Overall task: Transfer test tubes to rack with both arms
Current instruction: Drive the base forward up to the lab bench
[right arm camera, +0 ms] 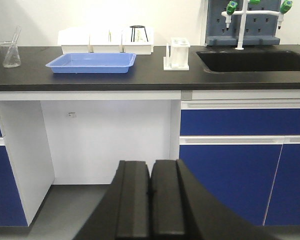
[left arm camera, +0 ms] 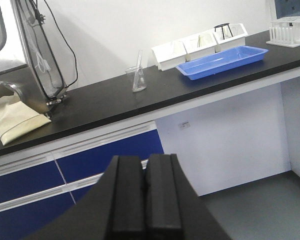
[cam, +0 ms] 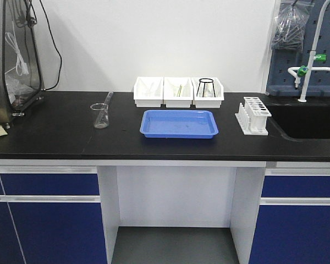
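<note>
The white test-tube rack [cam: 253,115] stands on the black counter, right of the blue tray; it also shows in the left wrist view [left arm camera: 289,31] and the right wrist view [right arm camera: 177,54]. Faint clear tubes seem to lie in the leftmost white bin [cam: 148,91]; I cannot make them out singly. Neither gripper shows in the front view. My left gripper [left arm camera: 144,160] is shut and empty, below counter height in front of the blue drawers. My right gripper [right arm camera: 151,164] is shut and empty, low in front of the knee space.
A blue tray [cam: 179,124] lies mid-counter before three white bins [cam: 179,92]; the right bin holds a black tripod ring [cam: 206,88]. A glass beaker [cam: 100,116] with a slanted glass rod stands left. A sink [cam: 311,121] and faucet [cam: 313,55] are right, equipment far left.
</note>
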Motion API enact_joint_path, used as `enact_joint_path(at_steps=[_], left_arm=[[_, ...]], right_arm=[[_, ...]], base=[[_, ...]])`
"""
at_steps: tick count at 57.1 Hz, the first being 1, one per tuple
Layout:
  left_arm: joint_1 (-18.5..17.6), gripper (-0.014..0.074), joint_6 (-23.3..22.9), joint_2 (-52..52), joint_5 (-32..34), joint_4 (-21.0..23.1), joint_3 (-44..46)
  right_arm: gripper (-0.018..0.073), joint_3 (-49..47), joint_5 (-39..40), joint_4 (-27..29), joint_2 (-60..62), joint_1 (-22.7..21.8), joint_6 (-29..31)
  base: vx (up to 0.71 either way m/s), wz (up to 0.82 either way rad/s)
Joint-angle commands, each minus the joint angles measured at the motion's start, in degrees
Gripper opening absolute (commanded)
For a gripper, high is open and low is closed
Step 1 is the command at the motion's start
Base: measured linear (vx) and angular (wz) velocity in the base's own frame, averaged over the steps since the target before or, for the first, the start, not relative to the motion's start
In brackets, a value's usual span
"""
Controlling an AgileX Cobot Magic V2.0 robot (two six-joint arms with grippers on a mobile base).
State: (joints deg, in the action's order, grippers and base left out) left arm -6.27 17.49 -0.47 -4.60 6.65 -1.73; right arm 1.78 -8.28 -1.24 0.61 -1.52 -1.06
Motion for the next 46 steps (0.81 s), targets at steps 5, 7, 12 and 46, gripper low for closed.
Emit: enact_joint_path(at_steps=[5,7,12,46], left_arm=[[0.1,-0.0015,-0.2,-1.1,4.6,0.5,-1.5],[0.1,-0.0015,-0.2,-1.1,4.6,0.5,-1.5],[0.1,-0.0015,-0.2,-1.1,4.6,0.5,-1.5],[0.1,-0.0015,-0.2,-1.1,4.6,0.5,-1.5]], right_arm=[[-0.0008,0.6,4.7,-0.1,0.4,-0.5,0.3],[-0.0008,0.6,4.7,-0.1,0.4,-0.5,0.3],[-0.0008,0.6,4.7,-0.1,0.4,-0.5,0.3],[-0.0008,0.6,4.7,-0.1,0.4,-0.5,0.3]], base=[[0.00,0.00],[0.00,0.00],[0.00,0.00],[0.01,0.01]])
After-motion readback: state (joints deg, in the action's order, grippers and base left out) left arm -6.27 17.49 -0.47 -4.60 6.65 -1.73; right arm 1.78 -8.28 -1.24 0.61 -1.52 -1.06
